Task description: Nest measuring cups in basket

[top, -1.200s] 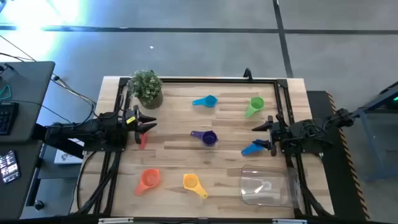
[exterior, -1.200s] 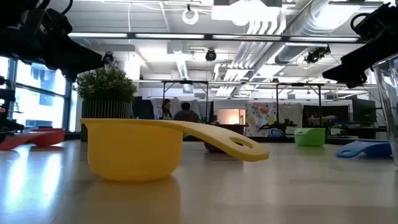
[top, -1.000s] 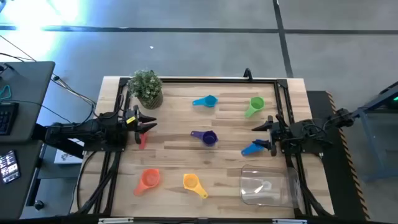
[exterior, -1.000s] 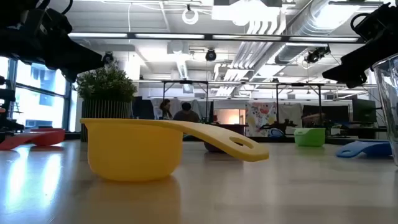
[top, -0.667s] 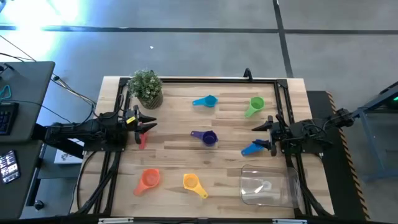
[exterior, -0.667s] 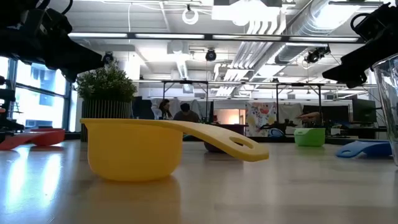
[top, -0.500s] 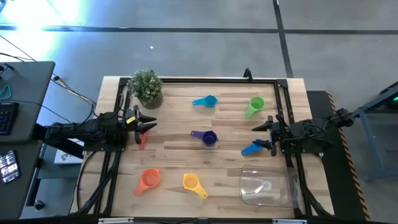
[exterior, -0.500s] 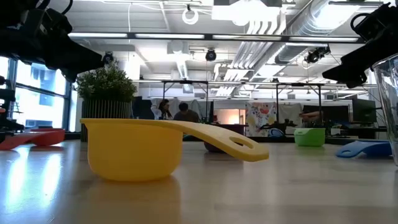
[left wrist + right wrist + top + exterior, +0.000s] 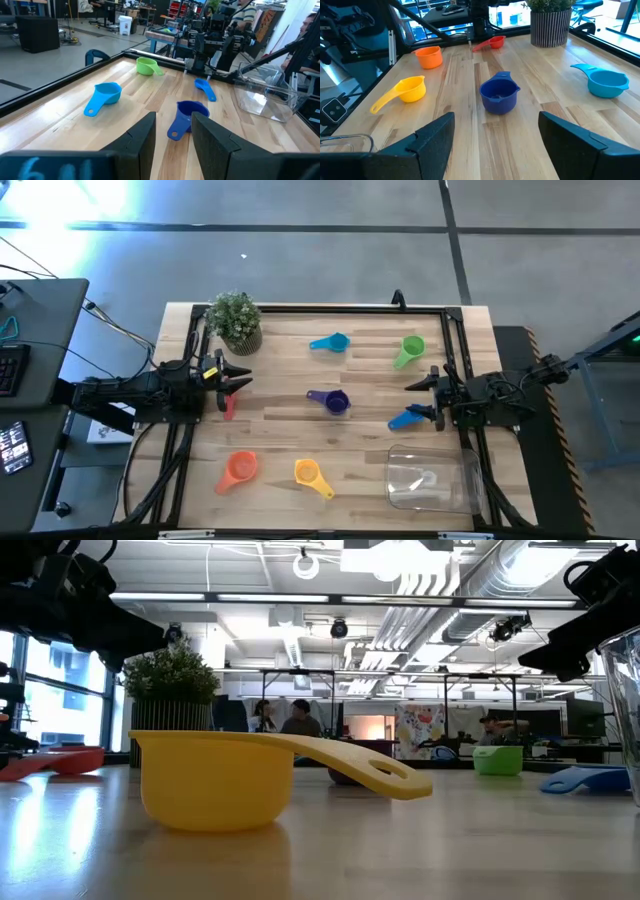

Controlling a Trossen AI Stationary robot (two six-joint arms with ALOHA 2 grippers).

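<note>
left gripper (image 9: 240, 380): hovering over the table's left edge, jaws sitting slightly apart with a narrow gap, gripping nothing
right gripper (image 9: 425, 398): hanging over the right edge, jaws spread wide, gripping nothing
red cup (image 9: 228, 405): lying on the wood just beside the left jaws, on their near side, not touching them as far as the high view shows
purple cup (image 9: 334, 401): sitting mid-table, straight ahead of both sets of jaws, between them
small blue cup (image 9: 404, 419): lying just beside the right jaws, close to the lower finger; contact hard to judge
green cup (image 9: 410, 349): resting near the far right corner, off to one side of the right jaws
teal cup (image 9: 332, 342): resting at the far edge, well apart from both jaws
orange cup (image 9: 239, 468): sitting at the near left, well apart from the left jaws
yellow cup (image 9: 310, 473): lying near the front edge, next to the orange one
basket (image 9: 430, 479): standing at the near right corner, near the right jaws; something pale seems to be lying inside, unclear what
potted plant (image 9: 236, 319): standing at the far left corner, near the left jaws
</note>
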